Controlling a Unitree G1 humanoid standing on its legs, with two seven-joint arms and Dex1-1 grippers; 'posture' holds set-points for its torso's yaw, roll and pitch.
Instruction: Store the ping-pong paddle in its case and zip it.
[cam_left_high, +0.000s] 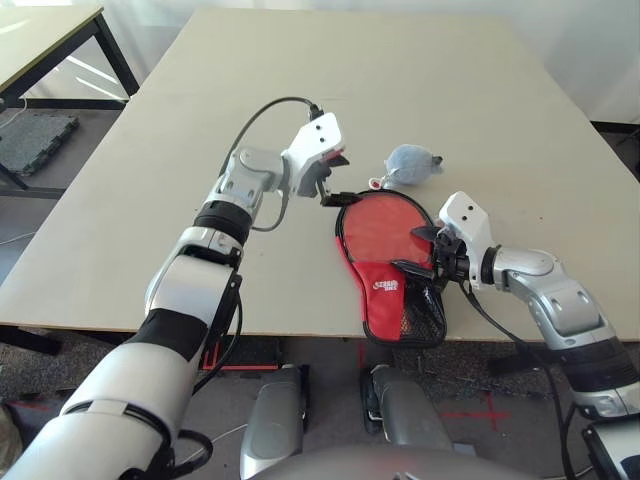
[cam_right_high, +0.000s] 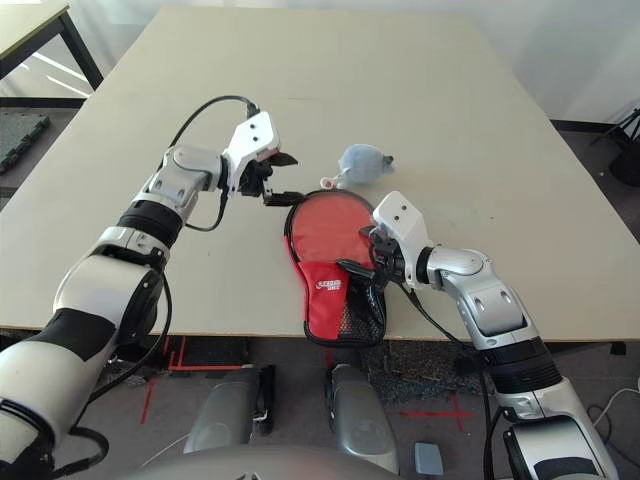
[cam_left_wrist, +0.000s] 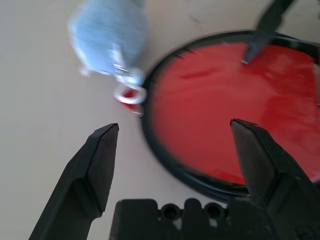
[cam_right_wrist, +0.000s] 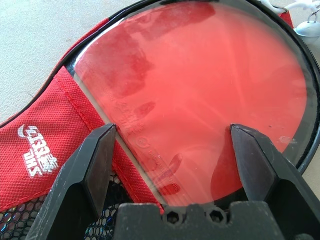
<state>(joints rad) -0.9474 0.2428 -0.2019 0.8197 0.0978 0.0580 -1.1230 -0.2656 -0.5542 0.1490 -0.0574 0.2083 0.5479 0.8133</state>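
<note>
The ping-pong paddle (cam_left_high: 383, 225) lies with its round red face up inside its case (cam_left_high: 383, 290), near the table's front edge. The handle end is hidden under the case's red front with the white logo and black mesh pocket (cam_left_high: 427, 315). The case's black rim (cam_left_wrist: 165, 160) rings the face. My left gripper (cam_left_high: 335, 180) hovers open just beyond the case's far edge, above the rim in the left wrist view. My right gripper (cam_left_high: 415, 248) is open over the right side of the paddle's face (cam_right_wrist: 200, 75), with nothing between its fingers.
A small grey-blue plush toy with a key ring (cam_left_wrist: 130, 92) lies just beyond the case. The beige table (cam_left_high: 330, 80) stretches far back. Its front edge (cam_left_high: 250, 332) runs close under the case. Another table (cam_left_high: 40, 30) stands at the far left.
</note>
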